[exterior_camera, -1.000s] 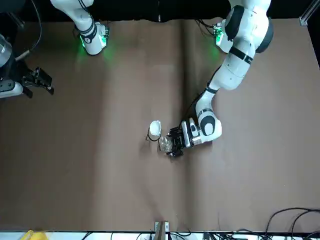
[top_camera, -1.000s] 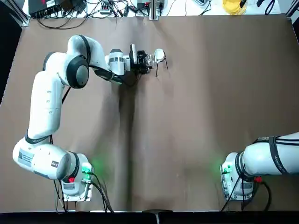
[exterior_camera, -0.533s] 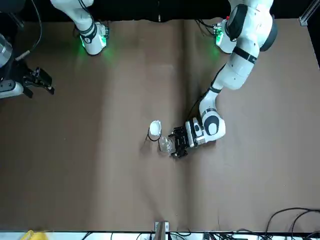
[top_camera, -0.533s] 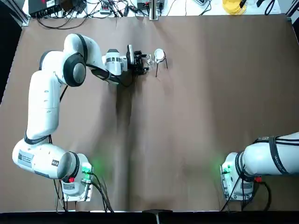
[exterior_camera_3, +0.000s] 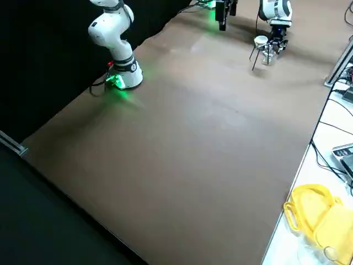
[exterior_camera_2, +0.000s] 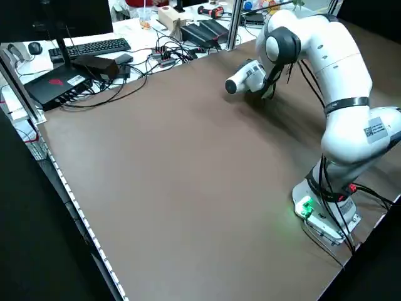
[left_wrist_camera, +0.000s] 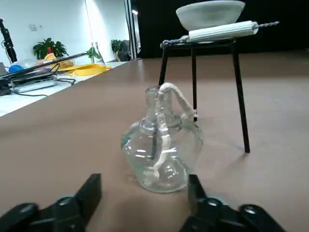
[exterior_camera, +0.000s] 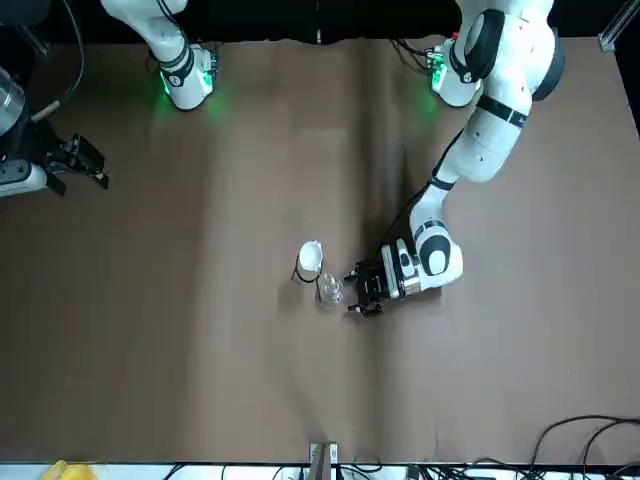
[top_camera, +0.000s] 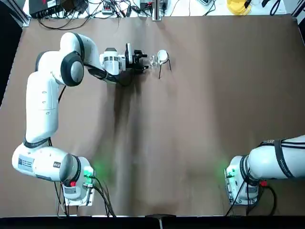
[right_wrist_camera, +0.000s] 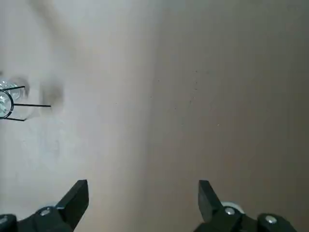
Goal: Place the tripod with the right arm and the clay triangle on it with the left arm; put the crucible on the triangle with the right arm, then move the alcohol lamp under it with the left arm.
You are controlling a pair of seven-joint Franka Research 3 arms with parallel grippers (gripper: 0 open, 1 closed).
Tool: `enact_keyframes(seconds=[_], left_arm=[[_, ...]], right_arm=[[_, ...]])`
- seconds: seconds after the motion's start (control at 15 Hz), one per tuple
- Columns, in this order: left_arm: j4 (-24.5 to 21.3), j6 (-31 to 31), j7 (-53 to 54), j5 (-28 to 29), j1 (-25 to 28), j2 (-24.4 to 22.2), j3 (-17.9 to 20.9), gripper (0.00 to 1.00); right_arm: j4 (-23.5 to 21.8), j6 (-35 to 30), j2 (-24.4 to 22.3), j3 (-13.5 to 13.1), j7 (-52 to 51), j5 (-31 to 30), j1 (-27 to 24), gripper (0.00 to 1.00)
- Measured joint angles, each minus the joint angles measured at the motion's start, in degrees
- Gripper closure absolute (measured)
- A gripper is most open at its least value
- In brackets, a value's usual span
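Note:
The black wire tripod (left_wrist_camera: 240,96) stands at the far middle of the table, with the clay triangle (left_wrist_camera: 222,31) across its ring and the white crucible (top_camera: 162,57) on top. The clear glass alcohol lamp (left_wrist_camera: 161,145) stands on the table at the tripod's legs, on the side facing my left gripper; I cannot tell whether it is squarely beneath the crucible. My left gripper (top_camera: 141,61) is open, lying low just left of the lamp (top_camera: 154,60) and apart from it. My right gripper (exterior_camera: 88,165) hangs open over the table's right side, holding nothing.
Cables, keyboards and electronics (exterior_camera_2: 88,66) lie on the bench beyond the table's far edge, along with a yellow container (exterior_camera_3: 314,212). The brown table cover (top_camera: 200,124) has a lengthwise fold (top_camera: 128,124) running under the left arm.
My left gripper, which was around the alcohol lamp, has drawn back to the left. The lamp, tripod and crucible stayed in place.

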Motion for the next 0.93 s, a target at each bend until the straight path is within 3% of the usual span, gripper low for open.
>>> enact_keyframes(seconds=[0.13,0.27,0.93], left_arm=[[0.2,-1.0,0.1,0.2,0.0,0.0,0.0,0.4],[0.6,-1.5,0.1,0.2,-0.1,-0.1,0.0,0.43],[0.5,-1.8,0.0,0.2,-2.7,0.1,0.0,0.4]], right_arm=[[0.0,0.0,0.0,0.0,0.0,0.0,0.0,0.0],[0.0,0.0,0.0,0.0,0.0,0.0,0.0,0.0],[0.0,0.0,0.0,0.0,0.0,0.0,0.0,0.0]])
